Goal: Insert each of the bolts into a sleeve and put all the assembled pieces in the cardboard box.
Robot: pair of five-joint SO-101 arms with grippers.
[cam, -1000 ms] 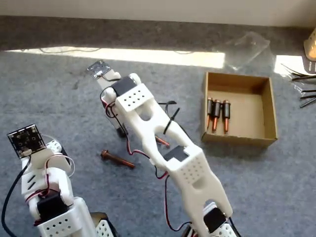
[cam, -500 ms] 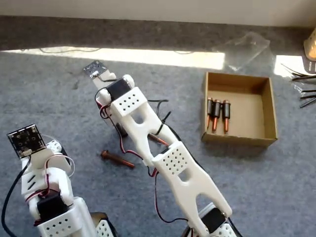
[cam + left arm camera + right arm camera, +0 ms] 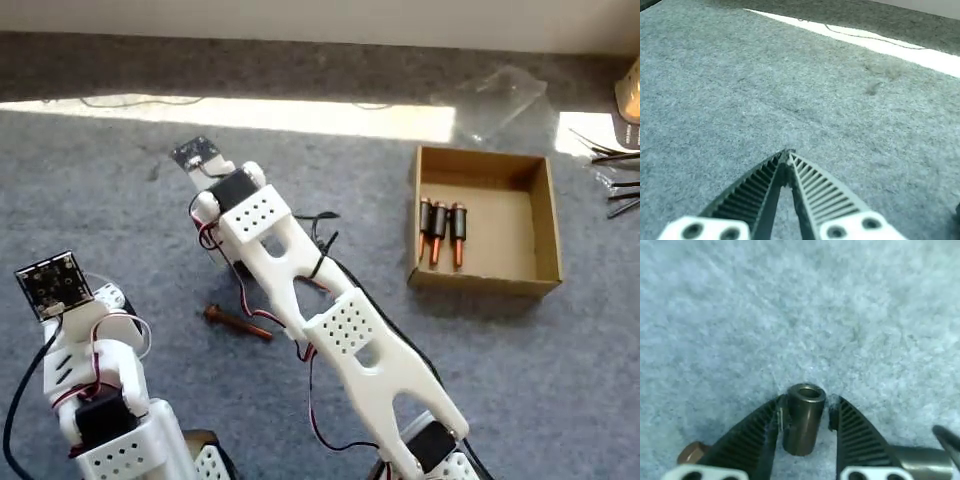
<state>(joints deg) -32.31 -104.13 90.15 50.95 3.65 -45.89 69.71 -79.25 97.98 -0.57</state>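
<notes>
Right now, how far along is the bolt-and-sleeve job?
Done: three assembled pieces lie in the cardboard box. In hand: the right gripper straddles an upright sleeve, jaws open. To do: a bare bolt on the carpet and a second sleeve beside that gripper need pairing and boxing; the left gripper is shut and empty.

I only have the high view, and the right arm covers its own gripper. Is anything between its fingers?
Observer: Yes. A dark sleeve sits between the open fingers of the right gripper, hollow end toward the wrist camera.
Operator: Is it gripped?
Observer: Not fully. A slim gap shows between the sleeve and one finger.
Operator: What about the other arm's gripper?
Observer: The left gripper is shut and empty, over bare carpet.
</notes>
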